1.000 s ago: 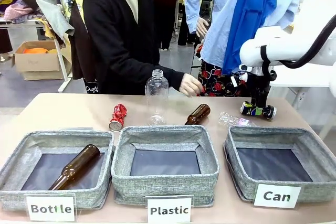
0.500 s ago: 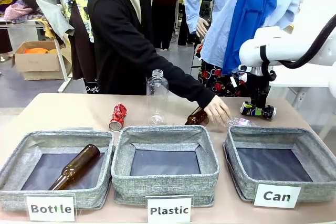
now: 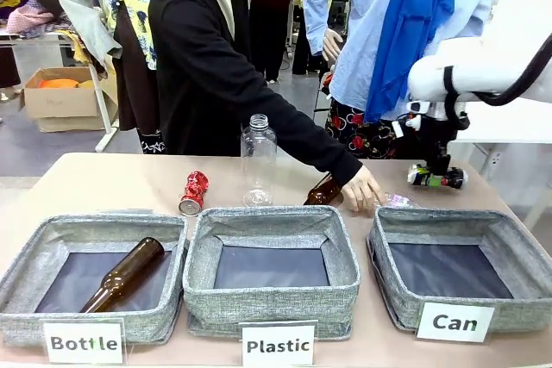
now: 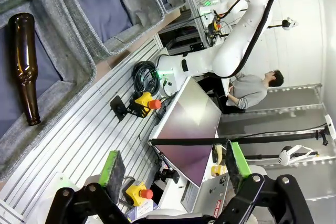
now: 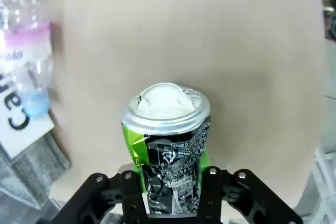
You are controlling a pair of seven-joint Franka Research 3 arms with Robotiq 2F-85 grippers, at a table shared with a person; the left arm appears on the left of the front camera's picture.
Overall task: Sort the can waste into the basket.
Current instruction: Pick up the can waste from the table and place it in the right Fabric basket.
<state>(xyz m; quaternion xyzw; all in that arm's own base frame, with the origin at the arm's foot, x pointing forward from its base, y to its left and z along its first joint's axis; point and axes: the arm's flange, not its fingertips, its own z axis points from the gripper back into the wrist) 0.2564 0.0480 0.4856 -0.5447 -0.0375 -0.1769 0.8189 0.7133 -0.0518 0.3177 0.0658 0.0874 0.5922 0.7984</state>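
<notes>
Right gripper is clenched on the dark can, gripped crosswise. It sits mid-right of the front frame, just beyond the far rim of the Can basket.

Step in hand, I judge: grasping the can. Next I must bring it down-frame over the dark lining, then let go.

Red can lies centre-left, unsorted. Left gripper is spread wide, empty. A person's hand rests nearby, so I keep clear.

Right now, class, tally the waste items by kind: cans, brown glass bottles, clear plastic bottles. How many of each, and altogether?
Cans: 2 (red can, dark can)
Brown glass bottles: 2 (left brown bottle, middle brown bottle)
Clear plastic bottles: 2 (upright bottle, crushed bottle)
Total: 6
</notes>
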